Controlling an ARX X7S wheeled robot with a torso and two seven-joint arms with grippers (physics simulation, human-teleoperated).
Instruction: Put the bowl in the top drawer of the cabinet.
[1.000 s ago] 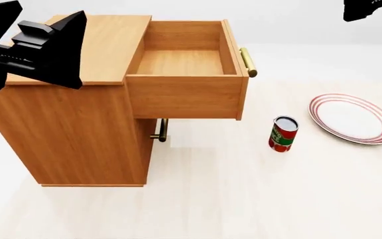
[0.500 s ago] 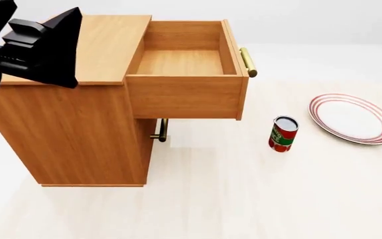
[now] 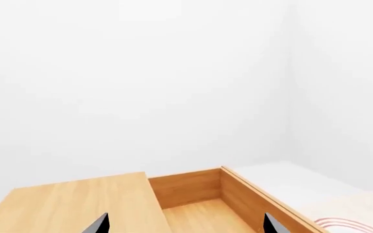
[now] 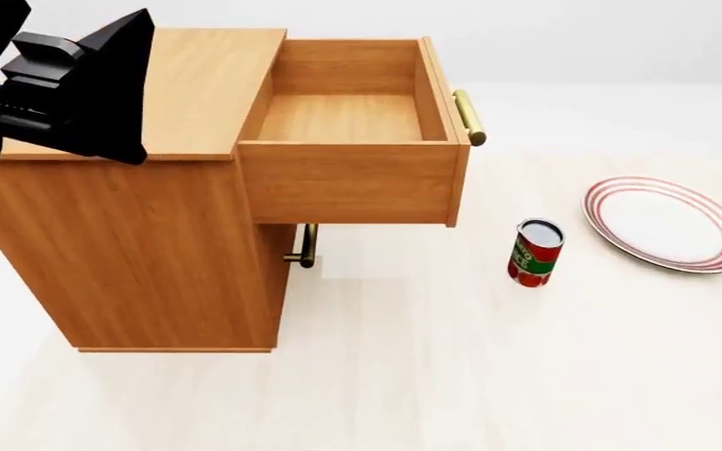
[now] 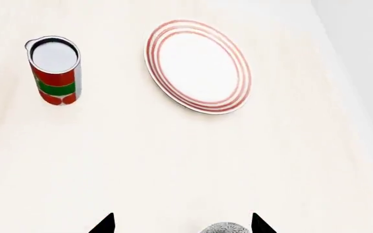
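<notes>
Between the spread tips of the right tool (image 5: 181,224), only the bowl (image 5: 225,227) rim shows, ungrasped, on the floor. Beyond it lie the plate (image 5: 198,66) and can (image 5: 56,71), well apart. Left tool (image 3: 185,226), jaws wide, hovers above the cabinet (image 4: 135,235) top beside the open top drawer (image 4: 349,178).

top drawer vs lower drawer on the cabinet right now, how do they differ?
The top drawer is pulled fully out, its empty inside visible; the lower drawer looks closed, mostly hidden beneath it. The top drawer's handle shows along its whole length, the lower drawer's handle only partly. Both have brass bar handles and belong to one cabinet.
</notes>
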